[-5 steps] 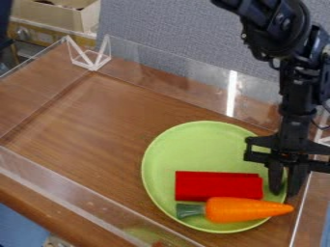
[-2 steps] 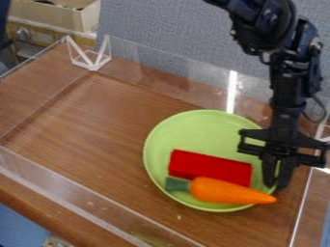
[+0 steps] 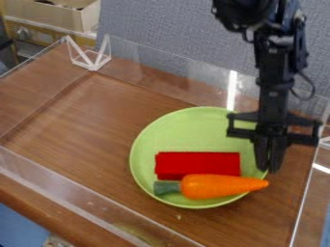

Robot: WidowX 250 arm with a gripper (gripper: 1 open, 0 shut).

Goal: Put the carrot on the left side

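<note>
We see the closed tool (image 3: 269, 160) just above the carrot's (image 3: 217, 186) right tip; its long axis runs leftward across the frame.

Arm (image 3: 271, 53) comes in from top right, forearm near vertical, wrist pitched steeply down. Gripper (image 3: 268, 164) jaws closed together, fingertips pointing down. Can't tell if they pinch anything.

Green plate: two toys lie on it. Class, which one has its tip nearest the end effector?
The orange carrot: its pointed tip lies just below the end effector, while the red block sits farther left on the green plate.
</note>
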